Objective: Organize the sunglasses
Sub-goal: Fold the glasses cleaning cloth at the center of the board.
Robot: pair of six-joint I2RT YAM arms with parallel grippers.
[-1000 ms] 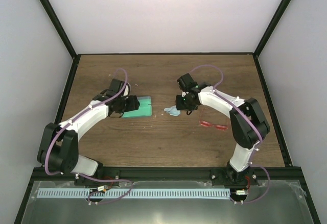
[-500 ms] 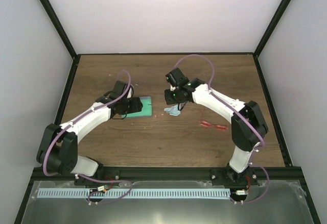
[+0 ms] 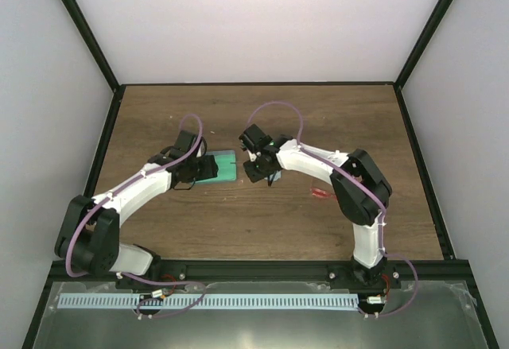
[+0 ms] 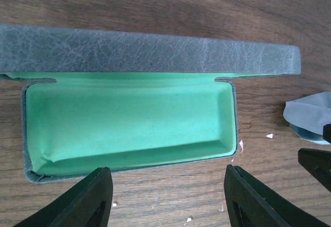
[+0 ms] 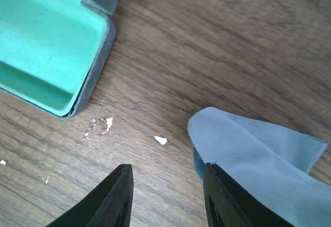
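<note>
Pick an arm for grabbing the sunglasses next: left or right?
Probably right. The sunglasses lie on its side, close to it; the left end effector hovers at the open case, farther away.

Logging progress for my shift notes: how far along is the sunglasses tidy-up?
Done: the case lies open, its green inside empty. In hand: nothing; the left gripper hovers open by the case, the right gripper open beside the blue cloth. Left: the sunglasses lie on the table, not yet picked up, cased or closed in.
</note>
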